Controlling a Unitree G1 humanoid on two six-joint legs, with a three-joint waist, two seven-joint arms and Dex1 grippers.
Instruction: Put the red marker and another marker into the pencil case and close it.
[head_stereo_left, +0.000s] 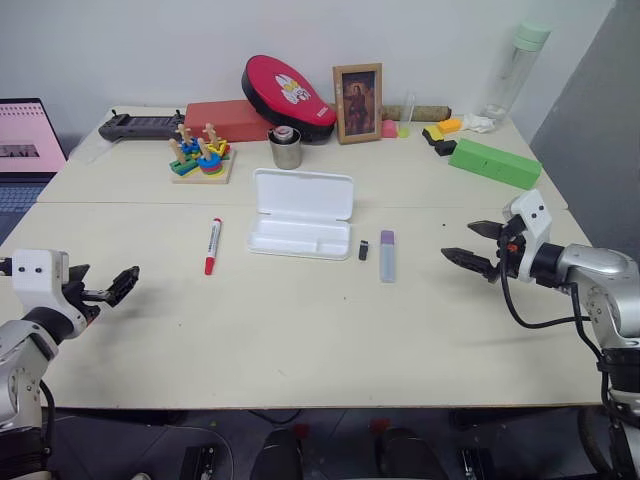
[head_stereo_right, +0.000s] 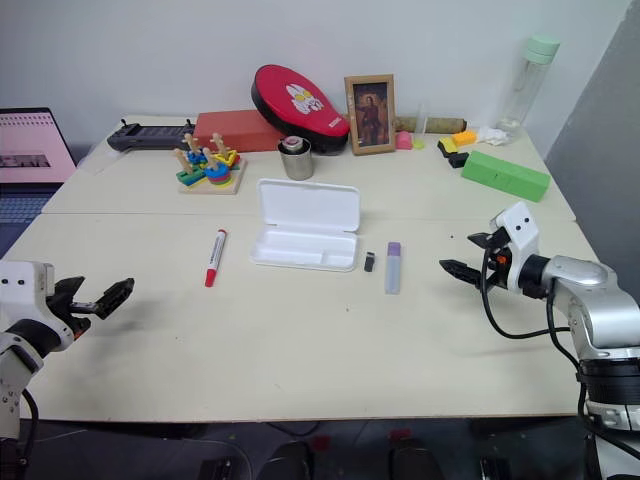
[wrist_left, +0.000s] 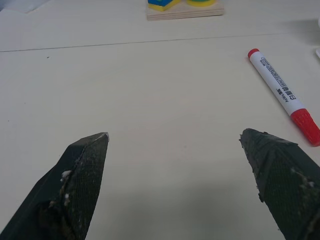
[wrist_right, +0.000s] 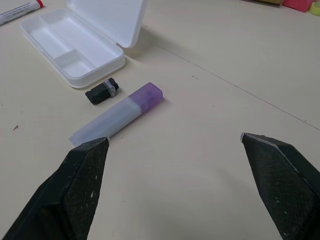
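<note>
The white pencil case (head_stereo_left: 301, 213) lies open in the middle of the table, lid tipped back, its compartments empty. The red marker (head_stereo_left: 212, 245) lies flat on the table to its left. The purple-capped marker (head_stereo_left: 387, 255) lies to the case's right, beside a tiny black object (head_stereo_left: 364, 250). My left gripper (head_stereo_left: 118, 283) hovers open near the table's front left, well short of the red marker (wrist_left: 282, 94). My right gripper (head_stereo_left: 478, 246) is open at the right, apart from the purple-capped marker (wrist_right: 118, 114) and pointing toward it.
A green block (head_stereo_left: 493, 162) lies at the back right. A wooden stacking toy (head_stereo_left: 202, 158), a metal cup (head_stereo_left: 286, 148), a red box (head_stereo_left: 228, 120), a picture frame (head_stereo_left: 358, 103) and a bottle (head_stereo_left: 518, 68) line the back. A laptop (head_stereo_left: 27, 150) stands at far left.
</note>
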